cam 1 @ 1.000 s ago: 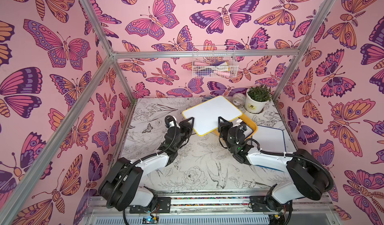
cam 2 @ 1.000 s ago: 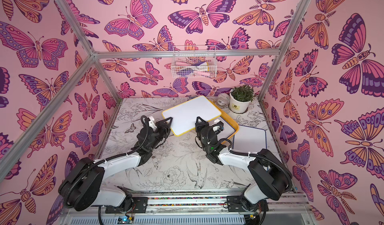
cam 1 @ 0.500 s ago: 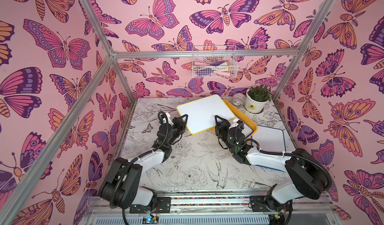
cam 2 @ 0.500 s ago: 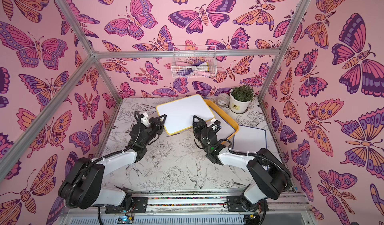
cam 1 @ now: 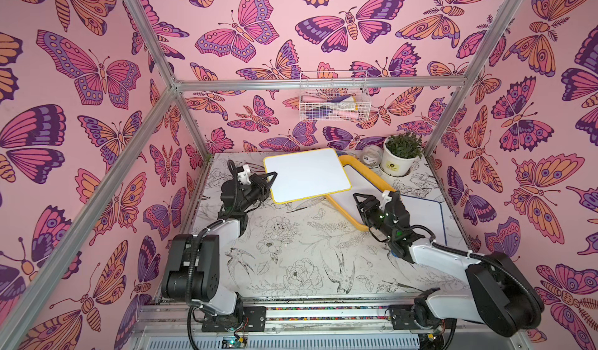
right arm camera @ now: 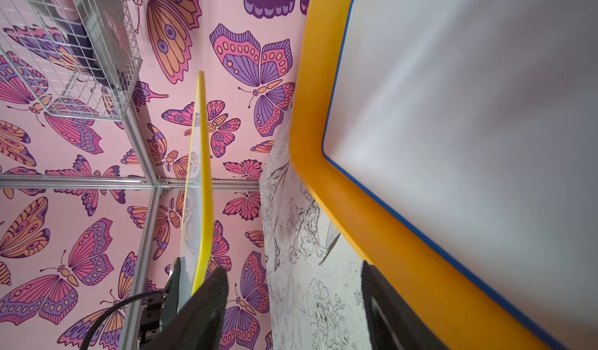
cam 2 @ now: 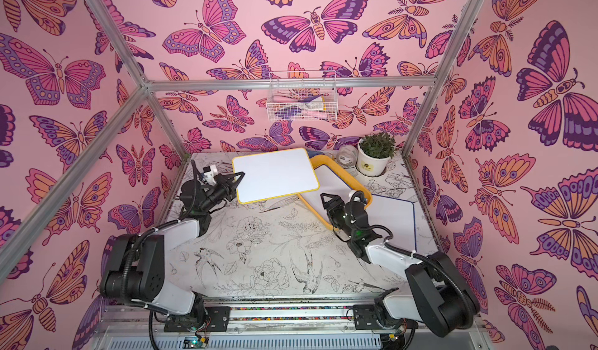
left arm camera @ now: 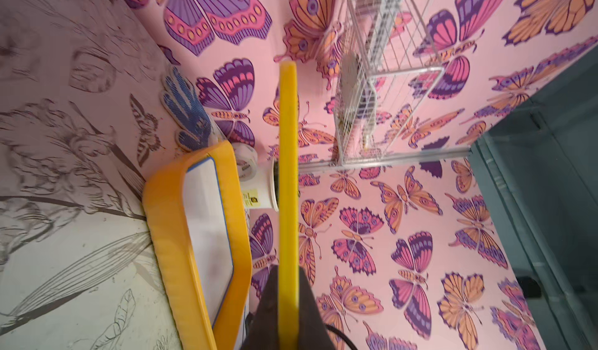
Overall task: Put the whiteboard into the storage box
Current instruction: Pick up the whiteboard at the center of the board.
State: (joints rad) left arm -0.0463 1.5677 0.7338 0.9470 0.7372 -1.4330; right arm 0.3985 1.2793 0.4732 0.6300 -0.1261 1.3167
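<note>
Whiteboard [cam 1: 307, 175] aloft, edge pinched in left hand [cam 1: 270, 178]; right hand [cam 1: 367, 199] spread, apart, at storage box [cam 1: 346, 212] rim.

Walls [cam 1: 97, 73] — pink, large purple and orange butterflies, left, far and right. Aluminium frame [cam 1: 242, 84] at corners; white wire basket [cam 1: 335, 96] on far wall. Tabletop [cam 1: 291, 235] — white, black-line flowers and birds.

Bright, even daylight (soft shadows); wrist views slightly blurred.
</note>
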